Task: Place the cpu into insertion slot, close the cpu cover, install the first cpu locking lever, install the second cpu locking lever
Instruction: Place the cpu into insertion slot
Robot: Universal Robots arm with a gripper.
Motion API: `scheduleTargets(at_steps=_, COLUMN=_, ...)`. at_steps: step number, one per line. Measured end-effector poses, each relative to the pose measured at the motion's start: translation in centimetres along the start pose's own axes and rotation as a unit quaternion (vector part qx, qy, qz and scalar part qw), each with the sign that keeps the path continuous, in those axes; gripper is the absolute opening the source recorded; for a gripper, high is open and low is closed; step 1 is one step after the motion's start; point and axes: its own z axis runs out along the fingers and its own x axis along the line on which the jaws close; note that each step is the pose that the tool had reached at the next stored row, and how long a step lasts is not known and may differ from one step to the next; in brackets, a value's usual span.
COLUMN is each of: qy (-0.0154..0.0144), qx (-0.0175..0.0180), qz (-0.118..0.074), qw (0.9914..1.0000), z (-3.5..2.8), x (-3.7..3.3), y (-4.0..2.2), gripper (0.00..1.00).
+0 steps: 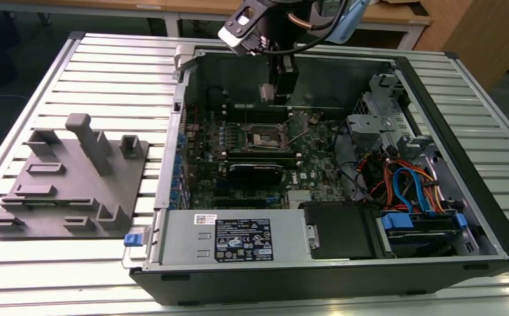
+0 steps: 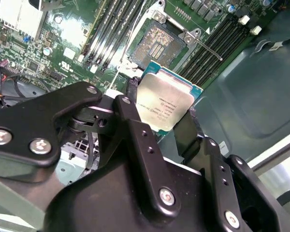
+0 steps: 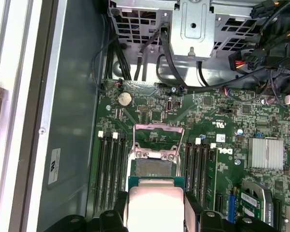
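A slatted metal table [image 1: 105, 59] carries an open computer case [image 1: 342, 283]; a grey moulded fixture [image 1: 70, 184] lies on the table at the exterior view's left, right beside the case. Inside the case, a silver power-supply box [image 1: 228, 240] occupies the near wall; the green circuit board [image 3: 222, 111] covers the floor behind it.

The gripper [image 1: 278, 99] hangs above the far part of the board, just beyond the insertion slot [image 1: 263, 137]. In the second wrist view, the black fingers [image 2: 135, 130] are clamped on two opposite edges of the cpu [image 2: 164, 101]; its silver-grey top faces the camera, and it is clear of the board.

The insertion slot [image 3: 152, 168] lies between two banks of long memory slots [image 3: 111, 169]; its centre is exposed. The cpu cover [image 3: 159, 126] appears swung up at the slot's right edge, though the angle is hard to judge. In both wrist views the cpu [image 3: 154, 208] sits near the slot, not touching it.
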Motion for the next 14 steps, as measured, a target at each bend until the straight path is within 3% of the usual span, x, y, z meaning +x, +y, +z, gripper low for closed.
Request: scheduleTargets(at_steps=14, qy=-0.0004, qx=-0.0001, qz=0.006, qw=0.99998, z=2.54, x=0.06, y=-0.20, gripper=0.54)
